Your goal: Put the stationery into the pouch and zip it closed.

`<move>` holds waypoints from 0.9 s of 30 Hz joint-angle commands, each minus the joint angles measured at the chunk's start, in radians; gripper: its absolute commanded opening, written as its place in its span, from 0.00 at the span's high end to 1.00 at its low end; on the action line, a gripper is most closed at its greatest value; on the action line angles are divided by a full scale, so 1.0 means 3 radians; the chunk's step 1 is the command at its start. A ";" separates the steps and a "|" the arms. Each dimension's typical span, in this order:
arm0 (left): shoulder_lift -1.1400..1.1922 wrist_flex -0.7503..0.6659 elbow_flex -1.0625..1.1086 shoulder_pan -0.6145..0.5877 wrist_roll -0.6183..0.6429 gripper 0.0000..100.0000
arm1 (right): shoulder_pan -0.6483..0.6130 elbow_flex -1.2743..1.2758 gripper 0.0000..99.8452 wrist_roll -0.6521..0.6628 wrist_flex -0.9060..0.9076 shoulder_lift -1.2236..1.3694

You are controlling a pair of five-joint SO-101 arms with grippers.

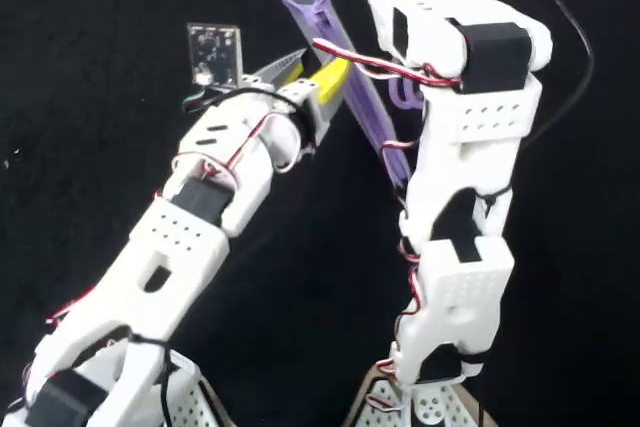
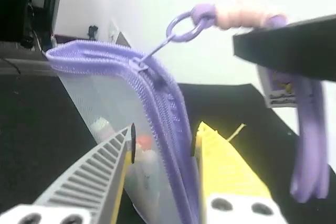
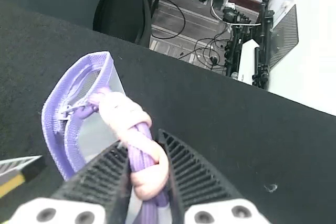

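Lower centre, left wrist view: the left gripper [image 2: 165,129] had its grey and yellow fingers part open around the pouch [image 2: 100,95] at the purple zip edge. Blurred stationery [image 2: 143,144] showed through the mesh between them. Upper centre: the pull ring [image 2: 181,24] was tied to a pink-and-purple cord [image 2: 239,17]. The right gripper [image 3: 143,141] was closed tight on that cord. Only the right gripper held the pouch above the black table [image 1: 100,167], upper centre in the high view.
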 commanded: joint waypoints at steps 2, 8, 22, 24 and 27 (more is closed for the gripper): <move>-0.0036 -0.0087 -0.0263 0.0125 -0.0031 0.80 | 0.0056 -0.0079 0.99 0.0020 0.0087 -0.0008; -0.0036 -0.0082 -0.0350 0.0074 -0.0031 0.80 | 0.0072 -0.0069 0.99 0.0020 0.0097 -0.0033; 0.0363 -0.0082 -0.0724 -0.0166 -0.0031 0.80 | -0.0097 -0.0069 0.99 0.0020 0.0113 -0.0038; 0.0547 -0.0066 -0.0841 -0.0166 -0.0031 0.80 | -0.0107 -0.0069 0.99 0.0020 0.0113 -0.0038; 0.0680 -0.0066 -0.0974 -0.0151 -0.0031 0.80 | -0.0097 -0.0064 0.99 0.0020 0.0113 -0.0038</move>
